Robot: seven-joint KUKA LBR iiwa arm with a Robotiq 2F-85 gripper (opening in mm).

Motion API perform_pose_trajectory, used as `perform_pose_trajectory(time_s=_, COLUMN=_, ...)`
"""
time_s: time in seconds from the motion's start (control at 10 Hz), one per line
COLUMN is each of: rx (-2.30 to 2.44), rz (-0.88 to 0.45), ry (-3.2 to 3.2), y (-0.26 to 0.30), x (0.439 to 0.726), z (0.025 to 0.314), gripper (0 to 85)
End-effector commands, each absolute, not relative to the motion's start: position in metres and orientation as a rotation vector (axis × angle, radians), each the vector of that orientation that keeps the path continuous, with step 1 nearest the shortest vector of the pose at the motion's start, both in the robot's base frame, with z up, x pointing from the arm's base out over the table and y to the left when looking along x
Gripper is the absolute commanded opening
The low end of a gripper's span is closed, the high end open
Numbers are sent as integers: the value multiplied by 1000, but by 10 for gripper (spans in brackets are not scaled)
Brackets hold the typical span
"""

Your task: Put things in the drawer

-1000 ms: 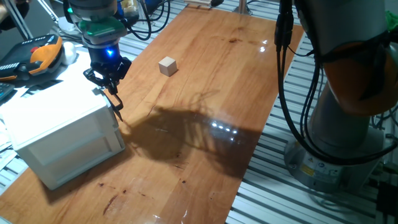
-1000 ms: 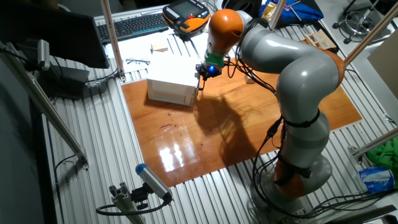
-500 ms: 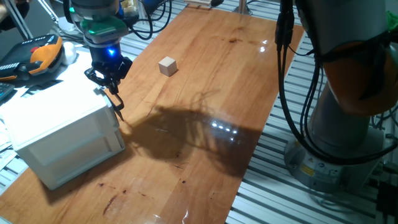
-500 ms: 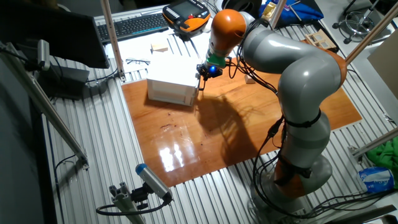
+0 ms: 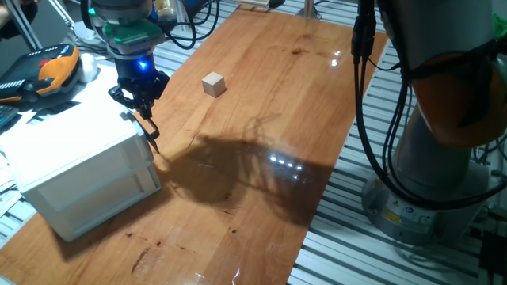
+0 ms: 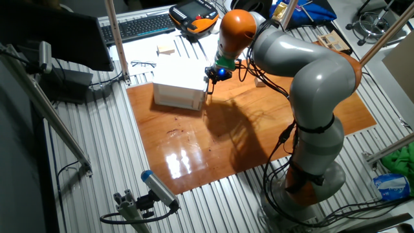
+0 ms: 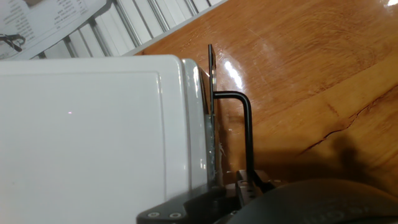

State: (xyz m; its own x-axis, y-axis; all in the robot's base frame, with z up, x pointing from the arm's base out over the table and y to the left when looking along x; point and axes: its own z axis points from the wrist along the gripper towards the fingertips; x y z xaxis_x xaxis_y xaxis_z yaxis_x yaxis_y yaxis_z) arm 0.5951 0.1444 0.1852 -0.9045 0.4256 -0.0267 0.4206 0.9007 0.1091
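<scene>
In one fixed view the pincer (image 5: pixel 143 117) hangs at the top front corner of the white cabinet (image 5: pixel 75 170) while the cube (image 5: pixel 213 84) sits well apart on the worktop (image 5: pixel 261 119); the drawer (image 5: pixel 146 162) looks shut, so the pull should run straight out along its slide. The other fixed view shows the arm (image 6: pixel 304 77) bent over the cabinet, but the cube is partly hidden. The hand view also shows the black handle (image 7: pixel 247 130) at the pincer's base; whether the fingers clamp it I cannot tell.
</scene>
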Motion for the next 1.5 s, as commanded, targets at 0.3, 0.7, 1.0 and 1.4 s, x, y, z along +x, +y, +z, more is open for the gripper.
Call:
perform_pose_trajectory(time_s=0.3, rx=674, rz=167, ry=3014, y=145, x=596, z=183, gripper=0)
perform_pose_trajectory(time_s=0.7, rx=677, rz=179, ry=3015, y=141, x=597, z=182, gripper=0)
perform_pose_trajectory(time_s=1.0, rx=678, rz=198, ry=3016, y=140, x=596, z=182, gripper=0)
perform_pose_trajectory(time_s=1.4, rx=664, rz=195, ry=3020, y=136, x=596, z=182, gripper=0)
